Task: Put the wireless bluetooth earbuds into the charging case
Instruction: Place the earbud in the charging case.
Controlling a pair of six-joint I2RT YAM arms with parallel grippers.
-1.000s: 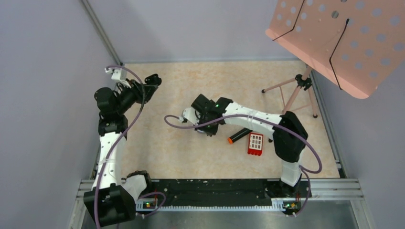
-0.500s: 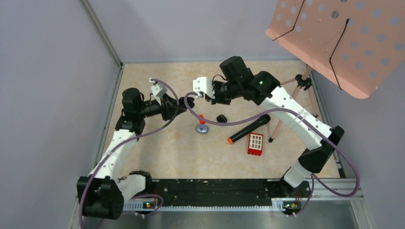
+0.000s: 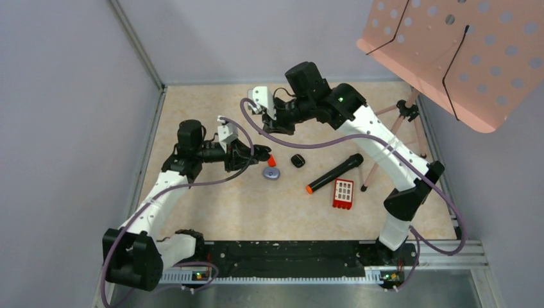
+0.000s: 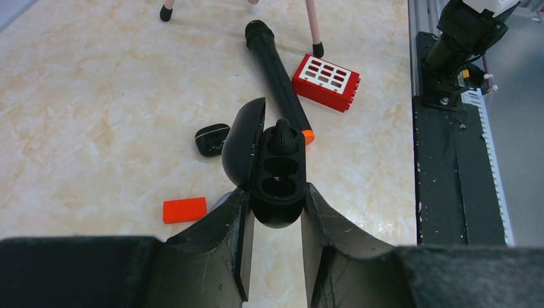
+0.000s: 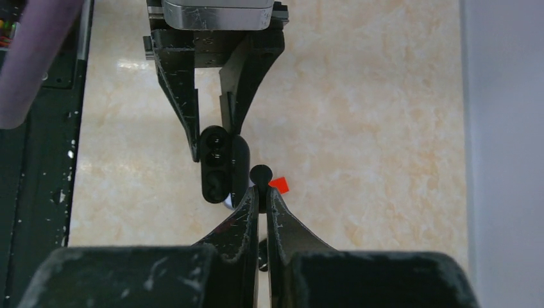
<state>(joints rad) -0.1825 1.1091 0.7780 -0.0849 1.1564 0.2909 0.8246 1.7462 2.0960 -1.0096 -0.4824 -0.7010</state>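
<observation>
Both sets of jaws are clamped: left gripper (image 4: 274, 194) on the open charging case (image 4: 277, 176), right gripper (image 5: 262, 192) on one black earbud (image 5: 260, 173). Seen from the right wrist, the earbud sits at the case's three o'clock.

Red block (image 3: 343, 193) beside black microphone (image 3: 333, 173) (orange-tipped), small red piece (image 3: 271, 160), grey disc (image 3: 272, 172), pink stand (image 3: 462, 51)

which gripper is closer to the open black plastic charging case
Left: the left gripper is shut on the charging case, fingers at its sides. The right gripper, pinching a small black earbud, sits close beside it.
</observation>
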